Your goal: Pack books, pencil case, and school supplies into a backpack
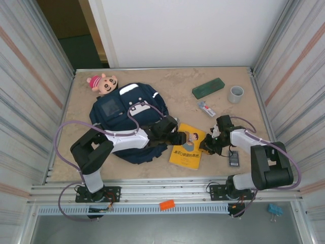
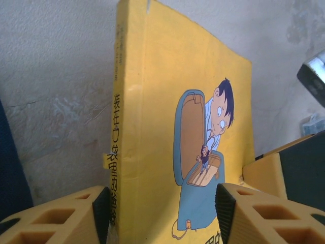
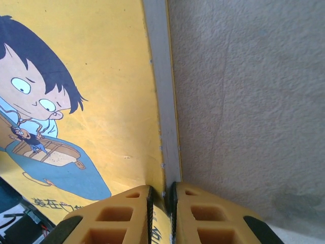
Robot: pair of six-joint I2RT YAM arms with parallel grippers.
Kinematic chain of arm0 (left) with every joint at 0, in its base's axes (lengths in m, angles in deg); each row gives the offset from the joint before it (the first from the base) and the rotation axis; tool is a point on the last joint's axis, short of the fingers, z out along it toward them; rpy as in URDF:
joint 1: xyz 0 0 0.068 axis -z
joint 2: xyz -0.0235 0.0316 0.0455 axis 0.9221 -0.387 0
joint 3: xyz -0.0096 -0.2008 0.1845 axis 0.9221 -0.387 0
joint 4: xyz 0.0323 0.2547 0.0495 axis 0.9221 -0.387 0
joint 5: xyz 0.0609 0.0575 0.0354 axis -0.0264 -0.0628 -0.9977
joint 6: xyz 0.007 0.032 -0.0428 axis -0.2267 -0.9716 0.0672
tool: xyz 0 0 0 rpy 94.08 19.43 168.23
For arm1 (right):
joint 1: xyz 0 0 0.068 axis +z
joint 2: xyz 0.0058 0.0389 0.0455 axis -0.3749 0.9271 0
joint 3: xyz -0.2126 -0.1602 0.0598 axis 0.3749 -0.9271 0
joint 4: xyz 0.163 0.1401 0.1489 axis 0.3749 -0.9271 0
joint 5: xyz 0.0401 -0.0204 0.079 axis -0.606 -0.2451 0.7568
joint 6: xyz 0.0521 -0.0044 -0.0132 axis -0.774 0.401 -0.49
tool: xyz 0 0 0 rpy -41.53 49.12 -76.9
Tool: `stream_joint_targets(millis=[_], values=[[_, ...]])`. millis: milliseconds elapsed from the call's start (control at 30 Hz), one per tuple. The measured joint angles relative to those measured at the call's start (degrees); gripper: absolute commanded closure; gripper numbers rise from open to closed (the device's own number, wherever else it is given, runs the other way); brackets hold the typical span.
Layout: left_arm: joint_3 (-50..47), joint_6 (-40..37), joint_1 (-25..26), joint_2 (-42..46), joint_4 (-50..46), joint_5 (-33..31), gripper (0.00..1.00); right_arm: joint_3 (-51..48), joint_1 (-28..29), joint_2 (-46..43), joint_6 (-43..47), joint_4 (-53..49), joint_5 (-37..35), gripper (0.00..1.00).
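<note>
Carrying everything in the top view, the table [image 1: 167, 84] is lying pale and mottled between ribbed walls. The backpack [image 1: 137, 99], navy with white patches, is lying flat at 9 o'clock from the table's centre, and the left arm is reaching across its lower half. The book [image 1: 185, 152], yellow with a cartoon boy on its cover, is lying just beside the backpack, at about 5 o'clock from the centre. The left hand [image 2: 162, 203] is hanging over the book's 9 o'clock side with its fingers spread wide, straddling the spine; whether they are touching the cover is not showing. The right hand [image 3: 166, 201] is sitting at the book's 3 o'clock edge, its fingers nearly together and pinching the page edge between them.

The pink plush doll [image 1: 103, 83] is lying at 10 o'clock, just beside the backpack's top. The pencil case [image 1: 208, 87], dark green, is lying aslant at 2 o'clock, well apart from the backpack. The grey cup [image 1: 235, 94] is standing upright near the case's 3 o'clock end. The calculator [image 1: 233, 158] is lying at 4 o'clock, beside the right arm. The white-and-red stick [image 1: 206, 108] is lying between the pencil case and the book.
</note>
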State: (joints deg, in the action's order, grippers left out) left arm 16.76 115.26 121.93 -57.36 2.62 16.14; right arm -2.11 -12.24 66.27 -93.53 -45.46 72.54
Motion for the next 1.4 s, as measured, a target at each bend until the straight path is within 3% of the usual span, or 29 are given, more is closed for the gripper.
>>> stream_joint_targets(millis=[167, 300, 367, 433, 500, 567, 700, 900, 1033, 1200, 1400], values=[[-0.55, 0.87, 0.11, -0.07, 2.67, 1.84, 0.43, -0.76, 0.0, -0.79, -0.42, 0.83, 0.0, 0.83], [-2.21, 3.19, 1.75, -0.44, 10.14, 7.5, 0.44, -1.44, 0.87, -0.98, -0.63, 3.26, 2.12, 0.84], [-2.38, 3.61, 2.97, -0.42, 11.45, 8.5, 0.5, -1.92, 1.2, -0.98, -0.7, 3.69, 2.34, 0.84], [-2.32, 3.54, 3.28, -0.39, 10.73, 8.2, 0.66, -2.08, 1.14, -1.16, -1.09, 3.93, 2.34, 0.83], [-2.21, 2.89, 3.3, -0.37, 8.44, 6.54, 0.8, -2.19, 1.14, -1.95, -1.64, 3.85, 2.12, 0.77], [-2.21, 2.05, 3.41, -0.15, 6.03, 4.48, 0.87, -2.27, 1.14, -3.87, -1.73, 3.61, 1.95, 0.65], [-2.75, -0.44, 4.28, 2.71, 3.3, 0.83, 0.93, -2.16, 1.07, -12.66, -1.07, 2.89, 1.73, 0.44], [-12.07, -5.92, 4.63, 18.03, 7.91, -2.97, 0.95, -0.87, 0.44, -32.44, 2.29, 2.84, 1.53, 0.29], [-18.88, -7.48, 4.52, 28.2, 14.58, -4.39, 1.0, -1.05, 0.44, -44.61, 2.32, 5.27, 1.44, 0.05], [-23.5, -3.85, 4.52, 37.0, 20.13, -10.25, 1.0, -5.88, 0.83, -56.98, -6.43, 13.38, 1.57, 0.02], [-23.89, 5.84, 4.52, 39.1, 23.39, -17.99, 1.0, -11.52, 5.73, -59.76, -19.54, 17.73, 0.76, 0.03]])
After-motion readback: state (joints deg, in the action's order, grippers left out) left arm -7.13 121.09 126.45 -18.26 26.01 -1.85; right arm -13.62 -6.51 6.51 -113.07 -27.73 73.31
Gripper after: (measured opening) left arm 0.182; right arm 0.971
